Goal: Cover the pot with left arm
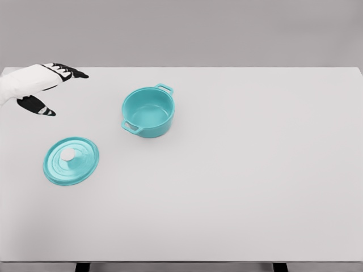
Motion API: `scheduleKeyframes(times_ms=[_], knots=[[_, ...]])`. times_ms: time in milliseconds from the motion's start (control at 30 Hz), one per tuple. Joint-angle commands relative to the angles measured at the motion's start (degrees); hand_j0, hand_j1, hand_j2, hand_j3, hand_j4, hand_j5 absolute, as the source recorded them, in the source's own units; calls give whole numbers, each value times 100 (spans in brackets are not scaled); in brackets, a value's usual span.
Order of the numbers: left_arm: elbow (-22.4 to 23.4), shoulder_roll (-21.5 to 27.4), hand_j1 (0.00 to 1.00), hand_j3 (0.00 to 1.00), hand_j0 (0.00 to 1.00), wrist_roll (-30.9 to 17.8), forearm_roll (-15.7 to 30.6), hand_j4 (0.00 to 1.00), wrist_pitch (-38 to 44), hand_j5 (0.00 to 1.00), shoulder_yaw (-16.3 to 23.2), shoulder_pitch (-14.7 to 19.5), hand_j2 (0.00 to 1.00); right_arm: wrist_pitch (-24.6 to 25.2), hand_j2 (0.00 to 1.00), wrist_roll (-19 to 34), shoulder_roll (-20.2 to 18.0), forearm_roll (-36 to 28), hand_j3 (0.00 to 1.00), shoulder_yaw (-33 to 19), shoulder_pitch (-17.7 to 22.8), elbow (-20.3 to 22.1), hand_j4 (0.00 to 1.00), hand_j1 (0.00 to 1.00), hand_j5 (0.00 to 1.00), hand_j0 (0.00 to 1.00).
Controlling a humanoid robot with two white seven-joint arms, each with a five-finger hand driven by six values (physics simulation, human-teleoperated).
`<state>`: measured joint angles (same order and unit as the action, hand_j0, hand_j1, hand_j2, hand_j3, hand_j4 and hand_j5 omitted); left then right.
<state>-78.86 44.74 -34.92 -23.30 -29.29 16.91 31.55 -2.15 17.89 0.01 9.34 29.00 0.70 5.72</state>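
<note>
A big white tabletop (238, 187) fills most of the view. It is flat and smooth, and it looks the same pale color from the left side to the right side. Behind its far edge stands a plain gray wall (227, 31) with nothing on it. At the near edge, two dark table legs (83, 267) peek out from under the tabletop. The light is soft and even.

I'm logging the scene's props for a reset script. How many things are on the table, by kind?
Pot, teal, uncovered: 1
Lid, teal with a white knob, lying flat on the table: 1
Total: 2
The left hand hovers open above the lid and holds nothing.
</note>
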Motion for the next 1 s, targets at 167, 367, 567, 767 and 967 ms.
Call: scheduleKeyframes(times_ms=[167,367,567,767,967], knots=[[116,34,100,100,100,-8,-8,100,-288,100,67,26,100,4,100,4,-1,-3,100,1,53,-18,100,100,100,100],[362,316,100,100,100,-8,-61,100,-571,100,-12,-17,100,4,100,4,-1,-3,100,1,53,-18,100,100,100,100],[1285,1572,100,100,100,-8,845,100,-571,100,1533,711,100,4,100,4,-1,-3,100,1,53,-18,100,100,100,100],[72,1467,100,100,100,-8,880,100,-571,100,2677,1107,100,4,100,4,-1,-3,100,1,53,-18,100,100,100,100],[-103,1379,100,100,100,-8,1196,100,-571,100,2712,1055,100,4,100,4,-1,-3,100,1,53,-18,100,100,100,100]])
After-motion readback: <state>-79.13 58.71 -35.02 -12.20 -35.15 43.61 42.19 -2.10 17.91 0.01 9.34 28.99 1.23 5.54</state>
